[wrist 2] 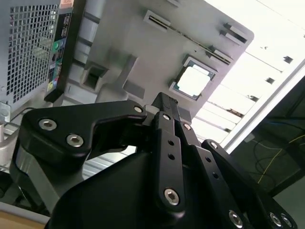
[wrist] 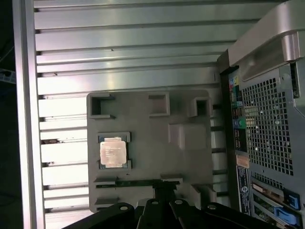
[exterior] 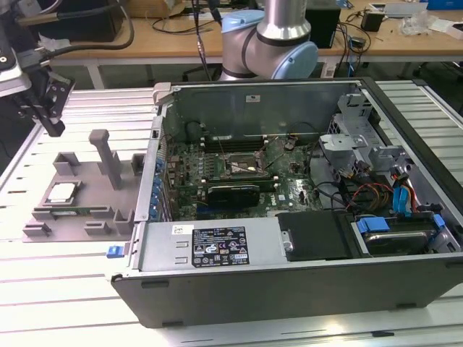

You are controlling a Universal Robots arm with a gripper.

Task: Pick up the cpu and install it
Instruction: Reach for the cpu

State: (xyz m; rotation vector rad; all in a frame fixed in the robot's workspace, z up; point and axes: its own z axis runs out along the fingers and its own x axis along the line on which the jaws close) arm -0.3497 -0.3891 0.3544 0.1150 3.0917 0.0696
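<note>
Far left of the exterior view, my black gripper (exterior: 56, 129) hangs above the edge of the slatted aluminium counter (exterior: 65, 289), fingers closed together, nothing between them. Both wrist views agree: tips together, empty.

Just right of it is the grey moulded plastic tray (exterior: 94, 181), flat on the counter. The cpu (exterior: 61, 192), a small flat square chip with a shiny silver top, lies in a square recess on the tray's side nearer the exterior view's left. Not touching it; the gripper is well apart from it and higher. In the first wrist view the cpu (wrist: 113, 153) lies flat in its recess.

Right of the tray is the open grey metal computer case (exterior: 217, 289) on its side. The black square motherboard socket with metal frame (exterior: 244, 165) sits mid-board. Drive bays and cables are at far right.
</note>
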